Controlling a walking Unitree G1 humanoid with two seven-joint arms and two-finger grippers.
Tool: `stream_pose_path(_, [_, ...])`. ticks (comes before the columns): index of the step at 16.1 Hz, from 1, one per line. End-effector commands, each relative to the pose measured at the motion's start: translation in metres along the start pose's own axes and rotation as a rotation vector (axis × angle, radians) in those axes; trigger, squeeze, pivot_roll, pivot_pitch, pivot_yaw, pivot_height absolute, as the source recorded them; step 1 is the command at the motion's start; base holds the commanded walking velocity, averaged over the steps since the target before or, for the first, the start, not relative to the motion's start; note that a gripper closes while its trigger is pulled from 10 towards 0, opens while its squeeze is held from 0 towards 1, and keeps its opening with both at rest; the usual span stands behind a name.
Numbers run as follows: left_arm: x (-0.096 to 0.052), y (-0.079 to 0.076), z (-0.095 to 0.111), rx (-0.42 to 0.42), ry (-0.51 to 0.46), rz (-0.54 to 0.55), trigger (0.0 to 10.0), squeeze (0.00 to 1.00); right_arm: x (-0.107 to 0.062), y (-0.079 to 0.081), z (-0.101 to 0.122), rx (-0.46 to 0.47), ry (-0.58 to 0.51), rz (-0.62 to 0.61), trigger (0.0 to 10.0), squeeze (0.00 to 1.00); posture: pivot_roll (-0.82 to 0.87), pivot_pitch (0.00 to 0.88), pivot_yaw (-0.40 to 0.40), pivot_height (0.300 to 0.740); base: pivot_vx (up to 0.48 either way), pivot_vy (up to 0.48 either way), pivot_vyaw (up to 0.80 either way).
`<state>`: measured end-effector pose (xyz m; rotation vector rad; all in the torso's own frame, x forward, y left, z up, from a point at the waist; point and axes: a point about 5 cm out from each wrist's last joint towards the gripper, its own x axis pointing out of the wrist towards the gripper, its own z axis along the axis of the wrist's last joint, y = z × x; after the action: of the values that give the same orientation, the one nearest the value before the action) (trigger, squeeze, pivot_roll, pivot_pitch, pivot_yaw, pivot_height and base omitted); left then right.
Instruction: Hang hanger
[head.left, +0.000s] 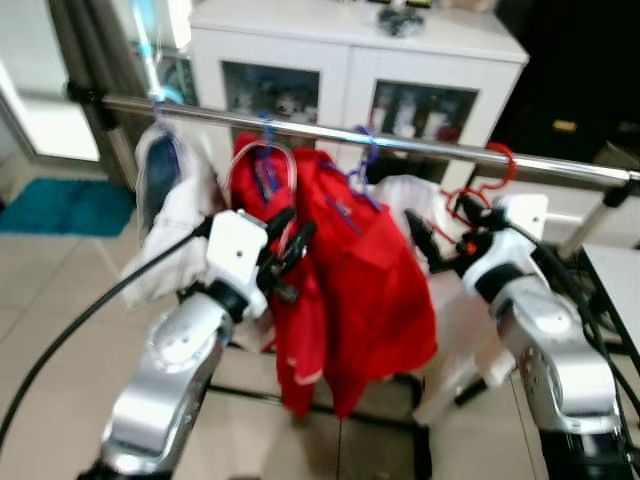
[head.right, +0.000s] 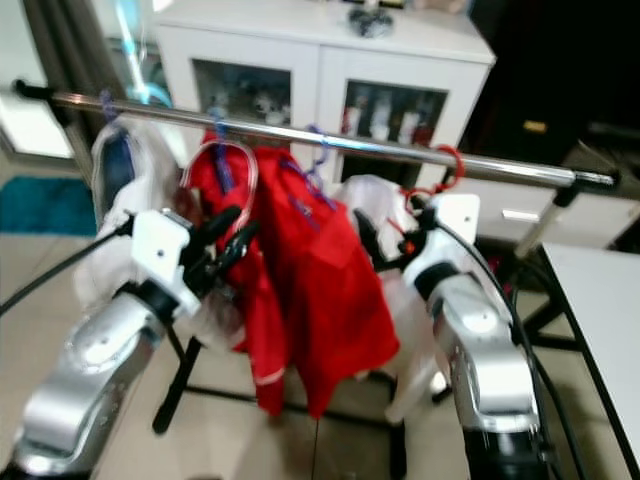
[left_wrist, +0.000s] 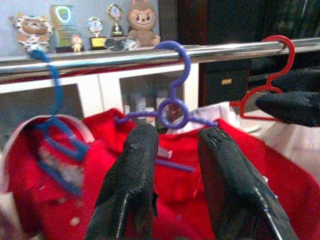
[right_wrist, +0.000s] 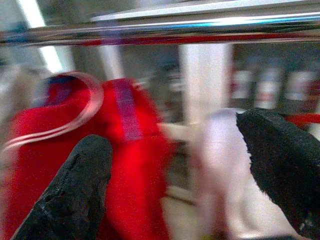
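1. Right gripper (head.left: 436, 243): I read the two black fingers as spread wide with nothing between them, raised just under the chrome clothes rail (head.left: 420, 146).
2. Red wire hanger (head.left: 487, 180), carrying a white garment (head.left: 455, 330): its hook is over the rail, just above and beside the right gripper. No contact that I can see. Looks hung already, though the frame is blurred.
3. Left gripper (head.left: 285, 245): fingers parted a little, empty, held up against the red shirt (head.left: 355, 290). My guess is it's there to steady or part the clothes, not to carry anything.
4. Purple plastic hanger (left_wrist: 172, 102) holds that red shirt on the rail, straight ahead of the left fingertips, apart from them.
5. Blue hanger (left_wrist: 55, 100) further along.
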<state>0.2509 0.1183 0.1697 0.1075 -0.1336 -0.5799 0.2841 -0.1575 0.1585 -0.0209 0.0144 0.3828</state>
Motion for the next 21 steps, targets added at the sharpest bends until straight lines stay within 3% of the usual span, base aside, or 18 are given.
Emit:
stream_pose_path(1, [-0.002, -0.005, 0.003, -0.003, -0.007, -0.034, 10.0, 0.0, -0.001, -0.002, 0.004, 0.0, -0.002, 0.024, 10.0, 0.0, 0.14, 0.0, -0.049, 0.74, 0.0, 0.0, 0.0])
stream_pose_path(3, [-0.006, -0.009, 0.0, -0.013, 0.032, -0.107, 10.0, 0.0, 0.003, -0.007, 0.009, 0.023, -0.007, 0.036, 10.0, 0.0, 0.14, 0.0, -0.049, 0.74, 0.0, 0.0, 0.0])
stream_pose_path(4, [-0.008, -0.009, 0.0, -0.014, 0.052, -0.143, 10.0, 0.0, 0.006, -0.011, 0.009, 0.017, 0.015, 0.045, 10.0, 0.64, 0.13, 0.0, -0.049, 0.74, 0.0, 0.0, 0.0])
stream_pose_path(5, [-0.011, -0.008, -0.001, -0.017, 0.072, -0.168, 10.0, 0.0, 0.01, -0.016, 0.007, 0.035, 0.046, 0.041, 10.0, 1.0, 0.13, 0.0, -0.049, 0.74, 0.0, 0.0, 0.0])
stream_pose_path(9, [-0.025, 0.002, -0.006, -0.001, 0.14, -0.207, 10.0, 0.0, 0.029, -0.018, 0.014, 0.053, 0.06, 0.161, 10.0, 1.0, 0.14, 0.0, -0.049, 0.74, 0.0, 0.0, 0.0])
stream_pose_path(15, [-0.04, 0.01, -0.002, 0.021, 0.178, -0.249, 10.0, 0.0, 0.065, -0.02, 0.022, -0.035, 0.108, 0.264, 10.0, 1.0, 0.16, 0.0, -0.061, 0.74, 0.0, 0.0, 0.0])
stream_pose_path(16, [-0.04, 0.012, -0.002, 0.026, 0.178, -0.242, 10.0, 0.0, 0.071, -0.021, 0.023, -0.04, 0.109, 0.266, 10.0, 0.96, 0.17, 0.0, -0.064, 0.74, 0.0, 0.0, 0.0])
stream_pose_path(17, [-0.04, 0.013, -0.001, 0.028, 0.177, -0.238, 10.0, 0.0, 0.073, -0.021, 0.023, -0.038, 0.11, 0.266, 10.0, 0.19, 0.17, 0.0, -0.064, 0.74, 0.0, 0.0, 0.0])
stream_pose_path(18, [-0.04, 0.013, -0.001, 0.029, 0.178, -0.237, 10.0, 0.0, 0.078, -0.019, 0.023, -0.037, 0.117, 0.279, 10.0, 0.0, 0.17, 0.0, -0.064, 0.74, 0.0, 0.0, 0.0])
stream_pose_path(21, [-0.04, 0.013, 0.0, 0.028, 0.178, -0.243, 10.0, 0.0, 0.096, -0.013, 0.017, -0.013, 0.182, 0.246, 10.0, 0.0, 0.16, 0.0, -0.063, 0.74, 0.0, 0.0, 0.0])
